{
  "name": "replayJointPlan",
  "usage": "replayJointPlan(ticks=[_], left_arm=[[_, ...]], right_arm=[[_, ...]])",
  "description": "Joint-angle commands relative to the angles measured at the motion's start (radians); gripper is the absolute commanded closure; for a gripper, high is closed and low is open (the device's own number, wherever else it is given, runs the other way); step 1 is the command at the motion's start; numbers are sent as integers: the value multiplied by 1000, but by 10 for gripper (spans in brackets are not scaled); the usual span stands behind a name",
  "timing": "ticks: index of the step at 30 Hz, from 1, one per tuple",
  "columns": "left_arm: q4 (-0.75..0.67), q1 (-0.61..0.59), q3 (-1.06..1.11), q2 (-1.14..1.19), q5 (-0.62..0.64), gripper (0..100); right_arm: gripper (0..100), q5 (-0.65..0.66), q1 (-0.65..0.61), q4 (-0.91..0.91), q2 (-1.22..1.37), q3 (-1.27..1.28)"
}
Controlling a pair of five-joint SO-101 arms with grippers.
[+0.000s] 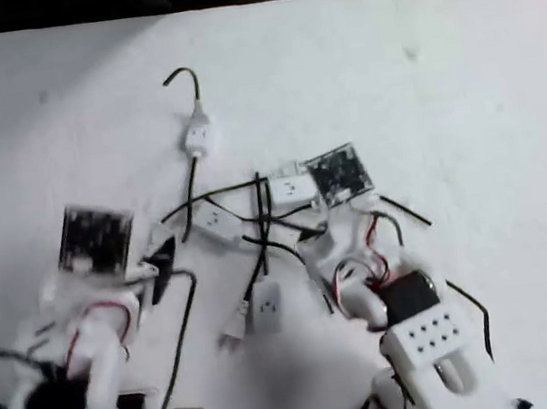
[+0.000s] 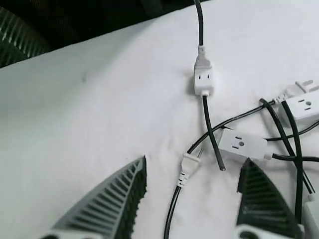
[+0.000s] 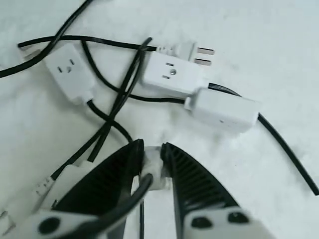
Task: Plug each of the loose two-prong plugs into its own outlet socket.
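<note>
Several white outlet sockets on black cords lie tangled mid-table: one socket at the back, another socket nearer, a third socket to its right, and one more socket near the front. My left gripper stands open over a loose two-prong plug, which lies on the table between its fingers, near a socket. My right gripper is shut on a white plug with a black cord, close to a socket and a free plug.
A white block adapter lies beside the right gripper's socket. Another loose plug rests near the front socket. Black cords cross between the arms. The table's far edge meets a dark background.
</note>
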Motion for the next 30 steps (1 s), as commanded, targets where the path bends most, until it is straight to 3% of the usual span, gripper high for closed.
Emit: replayJointPlan(ticks=[1,6,14,24,30], left_arm=[[-21,-2,-143,285,-41,683],[-21,36,-299,645,-31,683],[-21,153,-569,1086,249,683],[-14,225,-749,1392,571,683],[-14,225,-750,1523,620,683]], right_arm=[[981,-12,74,-90,73,-11],[981,-12,108,-166,174,-9],[981,-12,182,-242,269,-14],[981,-12,226,-262,280,-14],[981,-11,225,-262,280,-11]])
